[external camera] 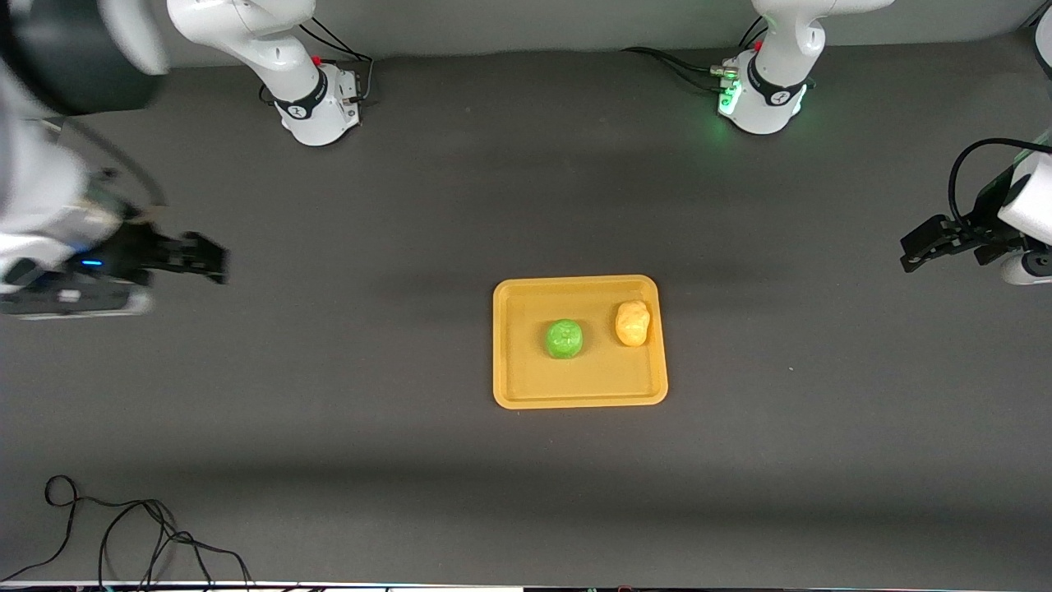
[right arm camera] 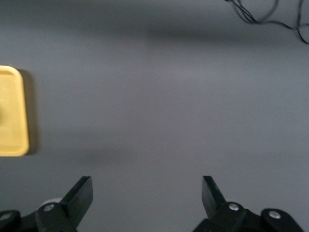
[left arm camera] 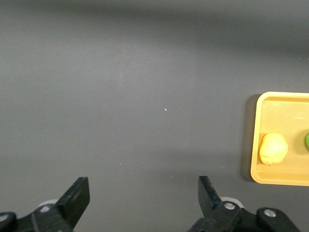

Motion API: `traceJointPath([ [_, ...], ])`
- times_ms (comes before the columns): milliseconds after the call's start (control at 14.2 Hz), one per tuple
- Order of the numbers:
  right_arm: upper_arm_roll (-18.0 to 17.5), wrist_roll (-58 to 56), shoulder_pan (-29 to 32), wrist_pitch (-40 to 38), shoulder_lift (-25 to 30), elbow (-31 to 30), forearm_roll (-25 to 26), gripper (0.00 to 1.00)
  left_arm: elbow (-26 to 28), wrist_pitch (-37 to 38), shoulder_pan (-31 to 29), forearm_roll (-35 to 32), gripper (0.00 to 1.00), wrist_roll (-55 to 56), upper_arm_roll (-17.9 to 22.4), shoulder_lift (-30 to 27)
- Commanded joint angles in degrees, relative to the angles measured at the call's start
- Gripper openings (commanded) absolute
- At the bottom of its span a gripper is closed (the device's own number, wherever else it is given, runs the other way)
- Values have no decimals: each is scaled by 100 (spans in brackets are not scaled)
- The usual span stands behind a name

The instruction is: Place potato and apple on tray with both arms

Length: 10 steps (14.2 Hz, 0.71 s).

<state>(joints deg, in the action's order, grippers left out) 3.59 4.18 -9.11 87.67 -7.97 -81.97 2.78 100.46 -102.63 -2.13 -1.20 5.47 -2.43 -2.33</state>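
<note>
The front camera sits high, facing the robots' bases and looking steeply down over the whole counter [external camera: 345,395]. Each wrist camera looks down past its own end effector's fingers at bare counter from closer in. All three views share the tray [external camera: 511,386] [left arm camera: 257,140] [right arm camera: 14,111] at mid-counter.

**Two white arms and their black pincers**

Each arm is glossy white with rounded joints; a black band with a small white mark rings each base. Black cables run to both bases. The left arm's base [external camera: 760,94] glows green; the right arm's base [external camera: 316,103] shows a red dot. Both pincers are black, with silver screws at the finger mounts.
</note>
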Motion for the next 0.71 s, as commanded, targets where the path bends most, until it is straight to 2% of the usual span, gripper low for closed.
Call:
traceJointPath([
  [0,-60,-435,522,215,489,-706,-128,100,70,162,29,5,100,50,5,-197],
  [212,-51,-620,735,346,551,-829,-120,100,44,225,29,-74,100,50,5,-250],
  [353,-34,-629,858,662,769,-1197,-128,100,-44,234,2,-74,100,50,32,-268],
  [635,-33,-629,858,550,692,-981,-102,100,-70,243,2,-74,100,59,32,-276],
])
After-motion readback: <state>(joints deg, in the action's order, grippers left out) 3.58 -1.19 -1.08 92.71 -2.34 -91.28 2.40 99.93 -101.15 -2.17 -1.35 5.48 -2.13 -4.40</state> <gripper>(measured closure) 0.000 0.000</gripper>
